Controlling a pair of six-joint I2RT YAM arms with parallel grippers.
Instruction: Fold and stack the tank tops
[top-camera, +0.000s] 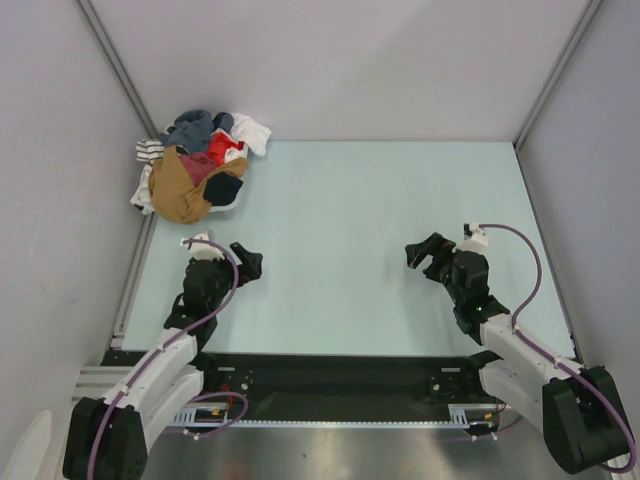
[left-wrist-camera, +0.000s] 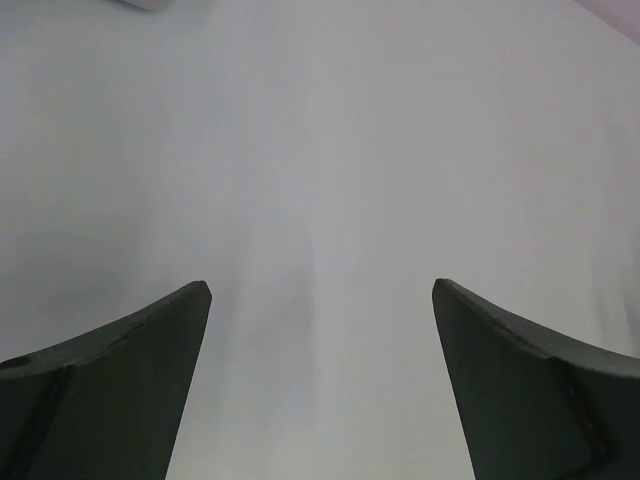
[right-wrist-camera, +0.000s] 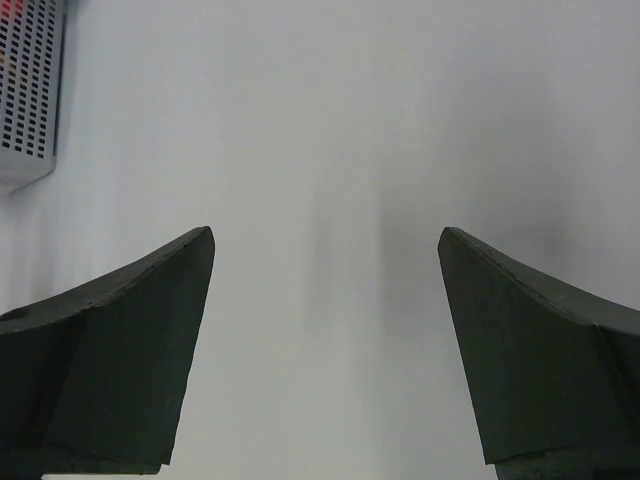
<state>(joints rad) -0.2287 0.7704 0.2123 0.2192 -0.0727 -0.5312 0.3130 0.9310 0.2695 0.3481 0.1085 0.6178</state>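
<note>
Sitting heaped in the far-left corner, top view: clothes pile (top-camera: 195, 165), tan tank top (top-camera: 180, 192) in front, maroon tank top (top-camera: 203, 168) tucked behind. Left gripper (top-camera: 250, 262) and right gripper (top-camera: 420, 254) hovering well apart from it. Left wrist: jaws standing wide, gripping nothing. Right wrist: same, with a white perforated basket (right-wrist-camera: 28, 90) showing top left.

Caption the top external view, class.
Open left gripper and right gripper above pale green table; crumpled mixed clothes heap far left.

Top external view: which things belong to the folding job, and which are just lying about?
Job: tan-brown top; maroon top.
Lying about, as far as visible: blue-grey garment; white cloth; striped cloth.
</note>
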